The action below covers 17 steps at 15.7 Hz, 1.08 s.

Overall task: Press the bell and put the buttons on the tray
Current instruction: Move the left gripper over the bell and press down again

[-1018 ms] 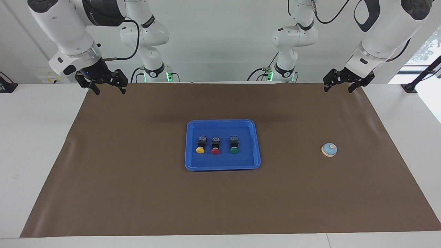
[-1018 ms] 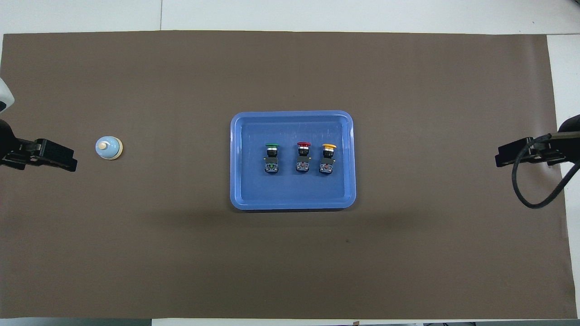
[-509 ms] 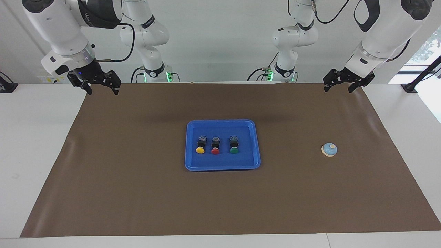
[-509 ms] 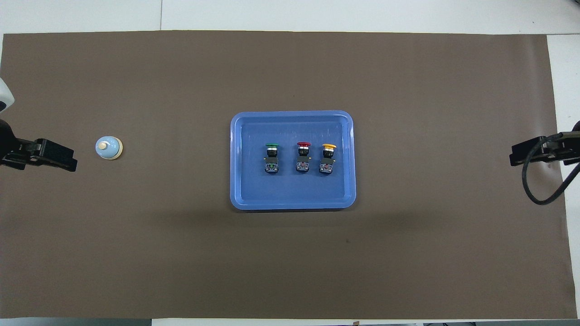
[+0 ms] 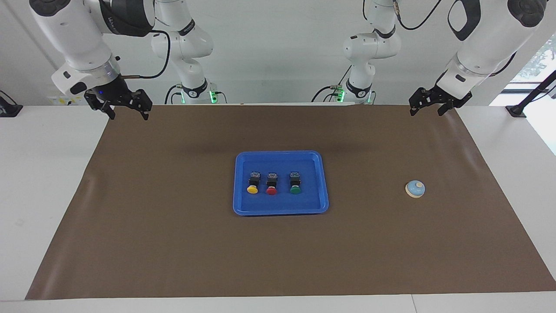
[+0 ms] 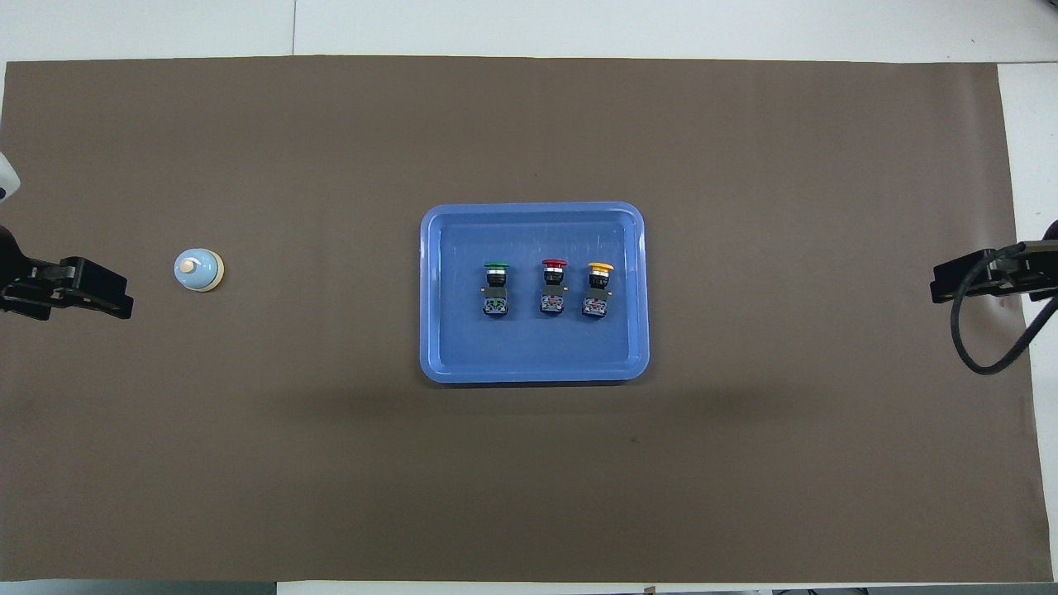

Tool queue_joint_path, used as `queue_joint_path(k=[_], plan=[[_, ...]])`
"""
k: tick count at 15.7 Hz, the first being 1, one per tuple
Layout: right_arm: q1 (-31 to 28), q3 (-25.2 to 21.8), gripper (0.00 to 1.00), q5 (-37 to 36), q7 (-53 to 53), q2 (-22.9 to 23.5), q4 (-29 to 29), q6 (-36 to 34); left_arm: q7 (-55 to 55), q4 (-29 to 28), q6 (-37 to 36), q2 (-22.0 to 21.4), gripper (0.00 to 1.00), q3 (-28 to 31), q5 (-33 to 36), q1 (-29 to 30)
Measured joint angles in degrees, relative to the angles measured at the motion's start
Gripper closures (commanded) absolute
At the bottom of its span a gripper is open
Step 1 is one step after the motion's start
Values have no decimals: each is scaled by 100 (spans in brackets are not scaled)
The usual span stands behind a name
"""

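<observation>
The blue tray [image 5: 323, 182] sits mid-table with the yellow, red and green buttons [image 5: 271, 183] inside. The bell [image 5: 415, 189] is at its 3 o'clock in the facing view. The left end effector [image 5: 427, 108] is part open, empty. The right end effector [image 5: 126, 111] is wide open, empty.

bell [image 5: 415, 189]: small round dome with a light blue top, cream knob and cream base, sitting upright on the brown mat, well apart from the tray, toward the left arm's end of the table.
tray [image 5: 321, 182]: bright blue, shallow, rectangular with rounded corners and a raised rim, lying flat at the middle of the mat.
yellow button [image 5: 252, 182]: lying in the tray, its cap pointing away from the robots, at the right arm's end of the row.
red button [image 5: 271, 183]: lying in the tray between the yellow and green ones, posed alike.
green button [image 5: 295, 182]: lying in the tray at the row's end nearest the bell.
</observation>
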Motion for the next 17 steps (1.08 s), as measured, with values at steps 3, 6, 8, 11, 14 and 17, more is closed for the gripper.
queue_joint_path(k=[3, 6, 8, 11, 14, 17], plan=[[0, 5, 0, 18, -50, 2, 4, 8, -14, -526, 647, -159, 100, 11, 0, 257], [0, 11, 0, 26, -51, 33, 58, 8, -16, -1066, 1451, -246, 100, 14, 0, 304], [0, 17, 0, 26, -51, 56, 83, 8, -28, -1483, 2096, -241, 100, 17, 0, 348], [-2, 18, 0, 41, -51, 79, 105, 2, -28, -2096, 3067, 82, 100, 26, 0, 444], [-6, 18, 0, 116, -51, 196, 246, -88, -23, -2339, 3859, 535, 100, 27, 0, 615], [-7, 17, 0, 125, -51, 300, 306, -90, -22, -2397, 4287, 854, 100, 24, 0, 668]])
